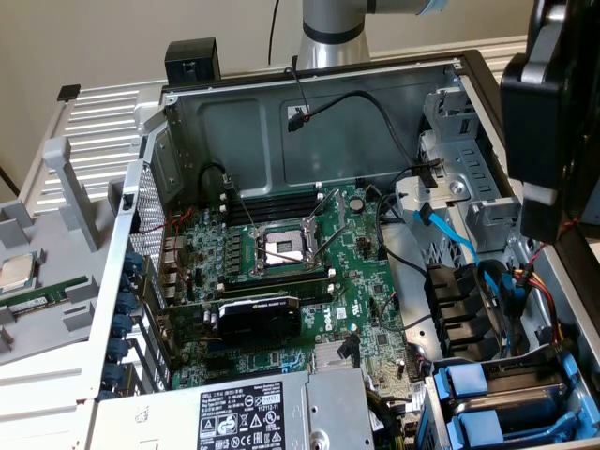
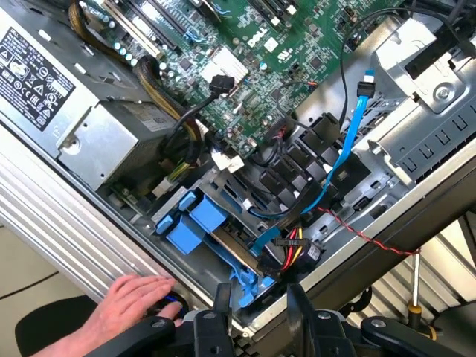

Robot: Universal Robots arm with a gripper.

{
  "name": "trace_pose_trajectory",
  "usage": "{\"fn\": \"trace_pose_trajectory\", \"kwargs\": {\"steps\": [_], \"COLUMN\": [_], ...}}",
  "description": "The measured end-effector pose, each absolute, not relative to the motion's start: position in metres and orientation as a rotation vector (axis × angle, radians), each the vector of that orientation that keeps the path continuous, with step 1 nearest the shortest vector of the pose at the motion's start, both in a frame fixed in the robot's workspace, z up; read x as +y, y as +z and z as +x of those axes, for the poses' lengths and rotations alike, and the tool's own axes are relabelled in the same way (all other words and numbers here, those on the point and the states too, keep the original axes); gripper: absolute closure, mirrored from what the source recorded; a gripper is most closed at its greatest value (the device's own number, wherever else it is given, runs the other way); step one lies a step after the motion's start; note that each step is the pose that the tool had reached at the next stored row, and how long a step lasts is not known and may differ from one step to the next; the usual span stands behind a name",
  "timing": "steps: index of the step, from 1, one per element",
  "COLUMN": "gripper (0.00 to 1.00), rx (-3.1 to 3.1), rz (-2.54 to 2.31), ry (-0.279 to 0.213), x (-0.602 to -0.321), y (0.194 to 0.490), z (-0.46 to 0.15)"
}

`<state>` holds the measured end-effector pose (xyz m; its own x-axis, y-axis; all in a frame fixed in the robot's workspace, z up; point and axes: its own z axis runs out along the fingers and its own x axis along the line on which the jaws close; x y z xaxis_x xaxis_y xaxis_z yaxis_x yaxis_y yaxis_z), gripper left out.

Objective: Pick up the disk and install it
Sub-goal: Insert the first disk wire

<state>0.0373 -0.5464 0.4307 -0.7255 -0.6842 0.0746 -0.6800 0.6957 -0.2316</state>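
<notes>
A white Dell logo [image 1: 350, 308] stands on the green motherboard [image 1: 375, 272] just beyond the grey power supply box [image 1: 323, 408], whose black-and-white label [image 1: 234, 419] carries warning and certification symbols beside print too fine to read.

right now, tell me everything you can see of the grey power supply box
The power supply box is a grey sheet-metal block with folded panels and a black-and-white printed label on its face. It lies flat inside the open case, along one edge, right beside the green motherboard. A thick bundle of yellowish and black wires leaves its end and runs toward the board.
</notes>
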Motion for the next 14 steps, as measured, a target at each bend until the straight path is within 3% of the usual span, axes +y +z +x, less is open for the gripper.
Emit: {"fn": "trace_pose_trajectory", "kwargs": {"steps": [14], "gripper": [0.57], "rx": [2.773], "rz": [-1.34], "ry": [-0.339], "x": [-0.5475], "y": [0.4313], "z": [0.0339]}}
